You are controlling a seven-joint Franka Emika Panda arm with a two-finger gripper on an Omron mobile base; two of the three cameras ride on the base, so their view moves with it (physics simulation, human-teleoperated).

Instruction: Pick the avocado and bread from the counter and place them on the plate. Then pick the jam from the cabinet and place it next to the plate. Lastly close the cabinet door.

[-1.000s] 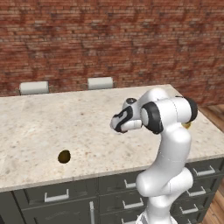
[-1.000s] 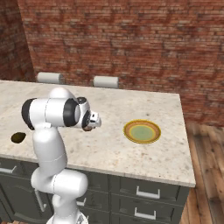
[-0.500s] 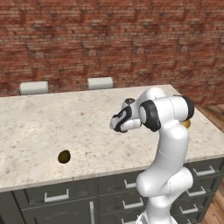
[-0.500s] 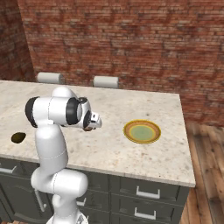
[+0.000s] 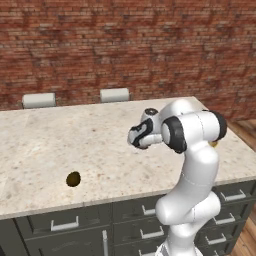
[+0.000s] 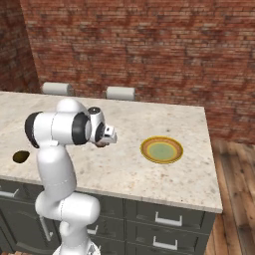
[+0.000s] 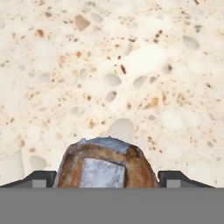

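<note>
free: counter [image 6: 164,124] bare toward plate [image 6: 161,150] | obstacle: brick wall [image 6: 149,45] behind

One avocado [image 5: 73,178], one bread [image 7: 105,164], one plate [image 6: 161,150] (yellow), two grey chair backs [image 5: 39,100].

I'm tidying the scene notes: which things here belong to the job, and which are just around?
Job: avocado; bread between the gripper fingers; yellow plate; counter.

Just around: two grey chair backs behind the counter; brick wall; wood floor.
</note>
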